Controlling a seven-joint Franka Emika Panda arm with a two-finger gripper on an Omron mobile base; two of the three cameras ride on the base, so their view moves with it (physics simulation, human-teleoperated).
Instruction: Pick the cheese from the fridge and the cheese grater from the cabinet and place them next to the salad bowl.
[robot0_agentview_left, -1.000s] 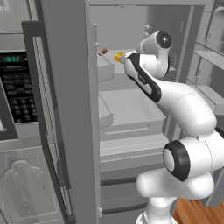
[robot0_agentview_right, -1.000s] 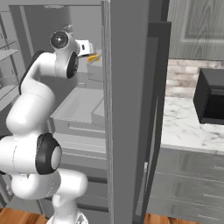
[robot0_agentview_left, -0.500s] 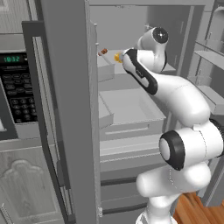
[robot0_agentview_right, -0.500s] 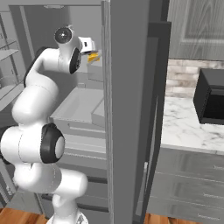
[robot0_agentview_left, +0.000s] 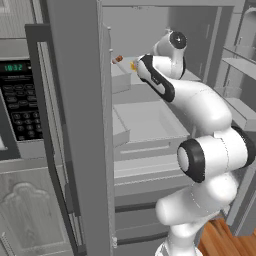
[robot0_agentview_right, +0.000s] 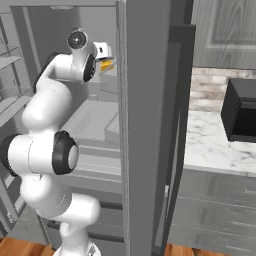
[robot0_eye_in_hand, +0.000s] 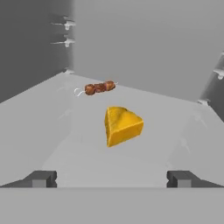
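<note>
Fridge (robot0_agentview_left: 80, 125), tall and grey, standing with doors swung wide, pale interior with shelves, drawers and door bins on show. Microwave (robot0_agentview_left: 20, 100) with dark keypad and green clock digits set just left of it in the left base view. Marble surface (robot0_agentview_right: 220, 147) over grey drawers to the right of the fridge in the right base view, with a black box-shaped appliance (robot0_agentview_right: 242, 115) resting on it. White arm (robot0_agentview_left: 200, 115) reaching up and into the fridge at upper-shelf height.

End effector (robot0_eye_in_hand: 110, 178) spread wide, finger tips (robot0_eye_in_hand: 41, 178) well apart at either side of the hand view, nothing pinched between them, aimed along the shelf.

Fridge shelf (robot0_eye_in_hand: 175, 144), pale grey, bearing two items. Cheese (robot0_eye_in_hand: 122, 125), a small yellow-orange wedge, lying on this shelf roughly centred ahead of the open end effector, apart from both tips; seen as a yellow speck just beside the hand in the base views (robot0_agentview_right: 106, 65). Skewer of brown meat pieces (robot0_eye_in_hand: 98, 87), smaller still, lying farther back on the same shelf, near the cheese but not touching it.
</note>
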